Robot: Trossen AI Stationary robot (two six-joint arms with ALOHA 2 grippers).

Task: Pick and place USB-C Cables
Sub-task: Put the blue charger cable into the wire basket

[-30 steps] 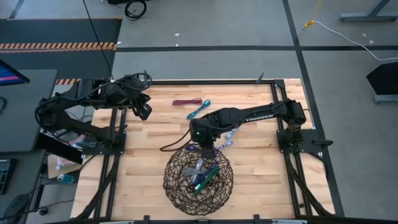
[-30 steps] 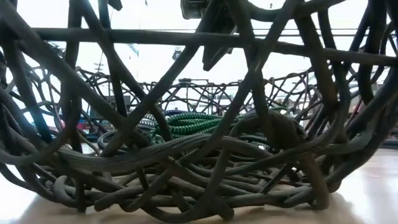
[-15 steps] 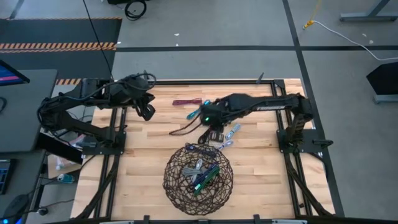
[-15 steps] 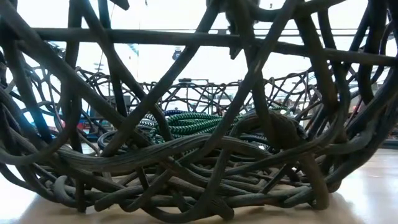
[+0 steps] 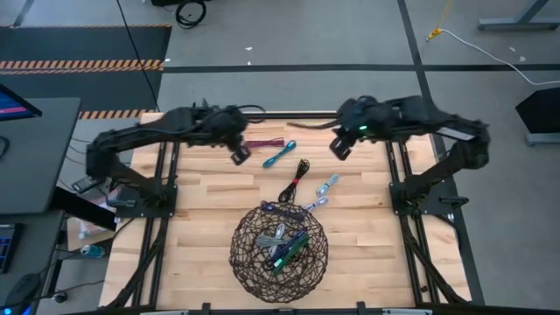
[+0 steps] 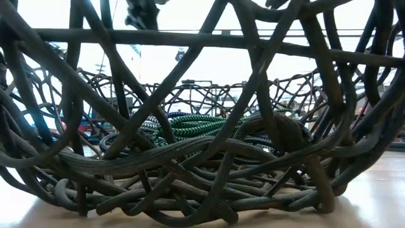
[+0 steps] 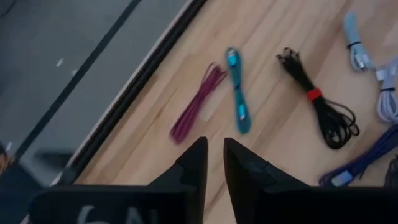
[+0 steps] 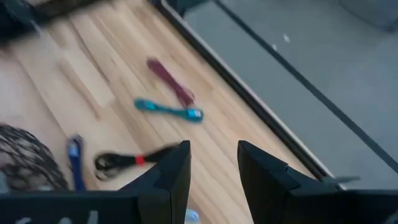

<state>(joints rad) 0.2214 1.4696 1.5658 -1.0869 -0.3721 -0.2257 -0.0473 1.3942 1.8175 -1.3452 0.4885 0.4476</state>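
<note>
Several USB-C cables lie on the wooden table beyond the basket: a maroon one [image 5: 267, 143] [image 7: 198, 102], a teal one [image 5: 280, 154] [image 7: 237, 93], a black one [image 5: 296, 179] with a red tie, and a light blue one [image 5: 325, 186]. A purple one [image 5: 282, 208] lies by the basket's far rim. A green cable [image 6: 190, 125] and others lie inside the basket [image 5: 280, 247]. My left gripper [image 5: 238, 155] [image 7: 213, 155] hovers near the maroon cable's left end, its fingers a narrow gap apart and empty. My right gripper [image 5: 341, 146] [image 8: 213, 155] hangs open and empty at the far right.
The round dark wire-mesh basket [image 6: 202, 158] stands near the table's front edge and fills the low view. A dark frame rail [image 5: 289, 114] runs along the table's far edge. Bare wood [image 5: 201, 219] lies left and right of the basket.
My right gripper has risen from the basket's far rim and swung toward the table's far right, turning as it went; the black cable now shows on the table where the arm stood. My left gripper has moved toward the table's right and down, toward the maroon cable.
</note>
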